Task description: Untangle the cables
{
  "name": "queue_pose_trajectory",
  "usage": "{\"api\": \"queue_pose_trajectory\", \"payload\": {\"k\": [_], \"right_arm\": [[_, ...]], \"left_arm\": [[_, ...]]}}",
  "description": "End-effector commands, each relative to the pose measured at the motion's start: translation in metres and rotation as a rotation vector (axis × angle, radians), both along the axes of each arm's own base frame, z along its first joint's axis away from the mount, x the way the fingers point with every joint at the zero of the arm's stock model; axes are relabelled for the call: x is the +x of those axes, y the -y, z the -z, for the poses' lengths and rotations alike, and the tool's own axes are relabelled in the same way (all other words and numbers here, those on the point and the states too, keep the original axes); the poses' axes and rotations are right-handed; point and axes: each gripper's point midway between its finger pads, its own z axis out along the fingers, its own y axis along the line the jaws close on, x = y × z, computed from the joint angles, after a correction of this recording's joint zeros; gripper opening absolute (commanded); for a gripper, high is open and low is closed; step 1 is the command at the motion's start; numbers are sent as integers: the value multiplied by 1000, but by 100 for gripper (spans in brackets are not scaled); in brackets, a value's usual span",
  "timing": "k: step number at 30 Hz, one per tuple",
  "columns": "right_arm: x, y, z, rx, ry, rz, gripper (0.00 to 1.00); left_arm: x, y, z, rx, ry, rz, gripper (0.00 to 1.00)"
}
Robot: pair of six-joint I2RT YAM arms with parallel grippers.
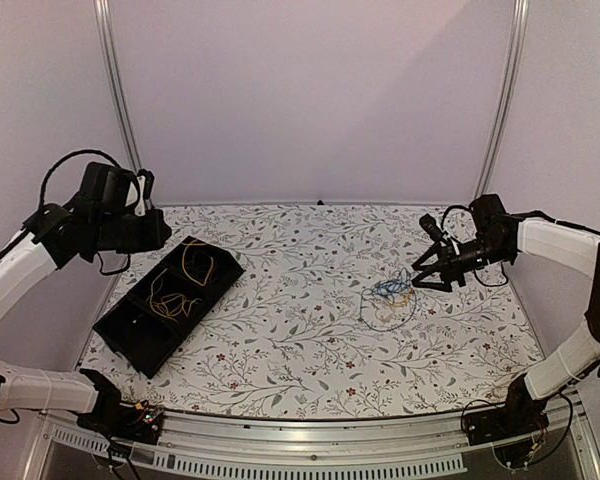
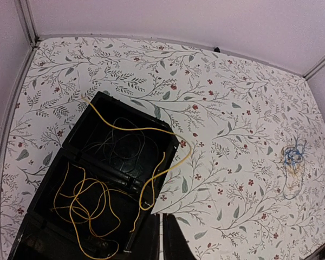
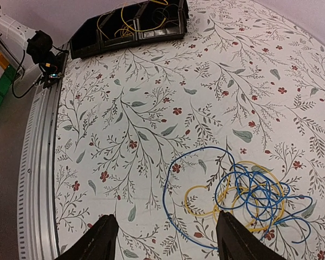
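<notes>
1. The tangle of blue and yellow cables [image 3: 249, 195] lay on the worktop [image 1: 300, 300] near its right edge, roughly midway between the far and near edges. 1 blue loop [image 3: 170, 200] spilled out of it toward the middle.
2. The right gripper [image 3: 168, 241] hovered well above the worktop, just to the right of the tangle. Its jaws were spread wide and held nothing. The stray loop lay between its 2 fingers in the wrist view, so it looked lined up to pick out a single strand rather than the whole knot.
3. The left gripper [image 2: 161, 238] was clenched, with nothing visible between its fingers. It hung over the black tray [image 1: 140, 340] by the worktop's left edge, well apart from the tangle, probably moving to grasp something at the tray.
4. The tray seemed to serve as the sorting place. Loose yellow cables [image 2: 86, 203] filled 1 compartment and thin dark cables [image 2: 119, 143] lay in the next. 1 yellow strand [image 2: 179, 157] draped over the rim onto the worktop.
5. The dark cables barely showed against the black plastic, so they could not be counted.
6. The left wrist view cut off the tray's near end.
7. The overhead view showed the tangle too small to follow any crossing. I could not tell whether a dark strand ran through the knot.
</notes>
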Motion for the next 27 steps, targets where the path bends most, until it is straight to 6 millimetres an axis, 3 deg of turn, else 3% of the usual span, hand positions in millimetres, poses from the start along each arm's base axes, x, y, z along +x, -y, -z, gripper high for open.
{"api": "queue_pose_trajectory", "payload": {"k": [1,7,9,11,13,17,23,27], "right_arm": [[-1,-3,2,-16,-7,-21,66],[-2,-4,5,-23,-13,-30,66],[-3,-4,5,-24,-19,-32,66],[-4,-4,6,-25,-25,-36,66],[-4,-5,7,-28,-26,-39,66],[-5,-6,9,-36,-30,-46,66],[-7,-7,9,-36,-37,-53,66],[-8,-7,11,-43,-42,-60,66]], "left_arm": [[-17,-7,9,-64,-96,-25,0],[-17,-16,8,-64,-81,-46,0],[-16,-9,7,-82,-63,-11,1],[-14,7,11,-108,-57,81,24],[-9,21,24,-105,-79,154,37],[11,20,52,-3,-136,145,49],[44,28,75,108,-126,207,54],[70,18,93,281,-135,212,55]]}}
